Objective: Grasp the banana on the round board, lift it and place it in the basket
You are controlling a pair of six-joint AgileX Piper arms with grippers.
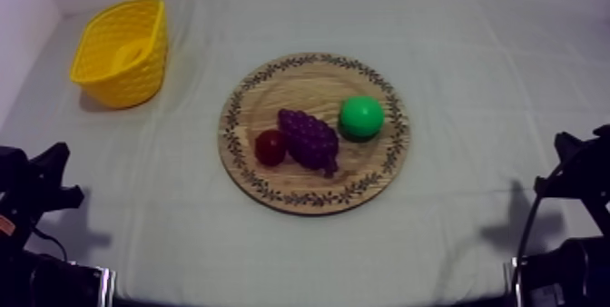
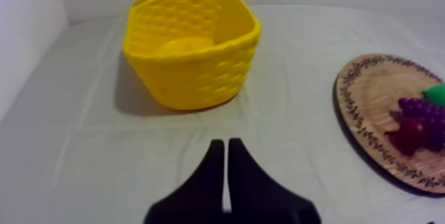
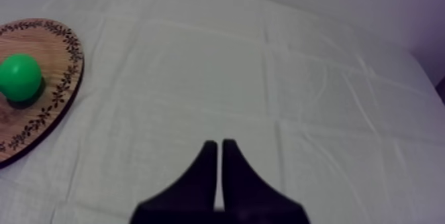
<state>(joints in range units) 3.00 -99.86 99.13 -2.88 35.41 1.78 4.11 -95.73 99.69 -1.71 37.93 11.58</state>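
The yellow basket [image 1: 122, 52] stands at the far left of the table. Inside it lies a yellow curved shape [image 1: 132, 54], the banana [image 2: 189, 44], hard to tell from the basket floor. The round wooden board [image 1: 272, 84] sits mid-table and carries a bunch of grapes [image 1: 309, 138], a small red fruit [image 1: 270, 146] and a round green fruit [image 1: 361, 117]. My left gripper [image 2: 226, 144] is shut on nothing, well above the cloth in front of the basket [image 2: 192, 48]. My right gripper [image 3: 219, 145] is also shut on nothing, over bare cloth right of the board [image 3: 59, 87].
Both arms rest at the near corners, the left arm [image 1: 36, 193] and the right arm [image 1: 572, 174]. A pale wall runs along the table's left edge near the basket. Open cloth lies between the basket and the board.
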